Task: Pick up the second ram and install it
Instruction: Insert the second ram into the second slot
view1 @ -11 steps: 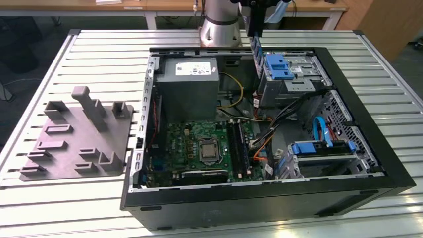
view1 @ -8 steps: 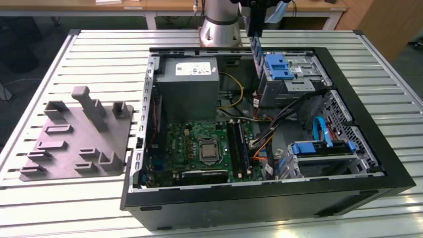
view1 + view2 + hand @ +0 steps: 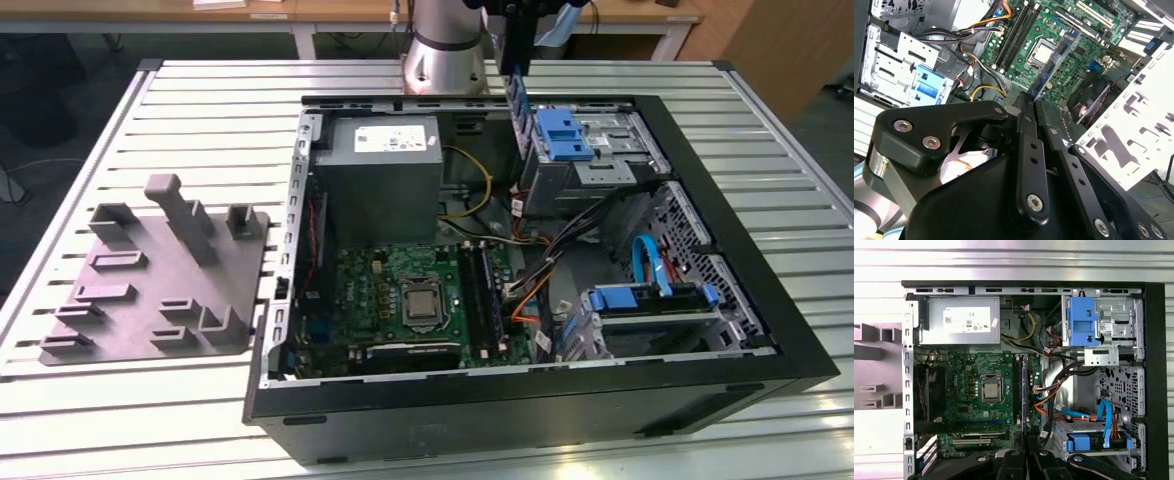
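My gripper (image 3: 515,62) hangs above the back edge of the open computer case (image 3: 747,330), shut on the second ram (image 3: 519,97), a narrow blue-green strip that points down from the fingers. In the second wrist view the black fingers (image 3: 1026,130) clamp the ram (image 3: 1054,62), which reaches out over the green motherboard (image 3: 1089,47). In the first wrist view the ram (image 3: 1024,395) shows edge-on as a thin line over the long black memory slots (image 3: 1015,385), with the gripper (image 3: 1027,454) at its near end.
A grey power-supply box (image 3: 380,170) sits at the case's back, blue drive brackets (image 3: 561,135) and loose cables (image 3: 574,240) towards the exterior view's right. A grey fixture plate (image 3: 160,280) lies on the slatted table (image 3: 200,100) beside the case.
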`<state>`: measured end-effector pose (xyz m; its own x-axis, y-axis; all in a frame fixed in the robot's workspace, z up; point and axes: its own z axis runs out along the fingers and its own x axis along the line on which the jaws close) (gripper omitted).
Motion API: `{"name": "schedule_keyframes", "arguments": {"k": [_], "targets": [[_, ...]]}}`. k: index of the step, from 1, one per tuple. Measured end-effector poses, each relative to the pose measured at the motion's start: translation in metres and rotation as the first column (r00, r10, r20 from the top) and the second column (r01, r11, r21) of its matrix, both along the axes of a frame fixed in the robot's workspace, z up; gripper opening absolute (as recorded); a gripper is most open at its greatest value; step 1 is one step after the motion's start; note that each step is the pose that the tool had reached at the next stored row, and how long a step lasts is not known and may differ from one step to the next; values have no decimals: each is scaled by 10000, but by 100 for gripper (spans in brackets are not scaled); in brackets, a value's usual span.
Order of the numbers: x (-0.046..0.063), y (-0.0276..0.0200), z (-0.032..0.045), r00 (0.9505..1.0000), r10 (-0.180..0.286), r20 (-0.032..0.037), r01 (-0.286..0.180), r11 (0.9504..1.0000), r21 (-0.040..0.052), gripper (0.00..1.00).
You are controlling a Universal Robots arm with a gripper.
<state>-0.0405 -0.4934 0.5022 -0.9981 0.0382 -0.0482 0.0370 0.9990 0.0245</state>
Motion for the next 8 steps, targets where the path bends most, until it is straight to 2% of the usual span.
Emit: {"name": "schedule_keyframes", "arguments": {"k": [5,8], "targets": [[0,0,-3,10000,0,0,0,10000,1,14],[0,0,-38,10000,0,0,0,10000,0,14]]}}
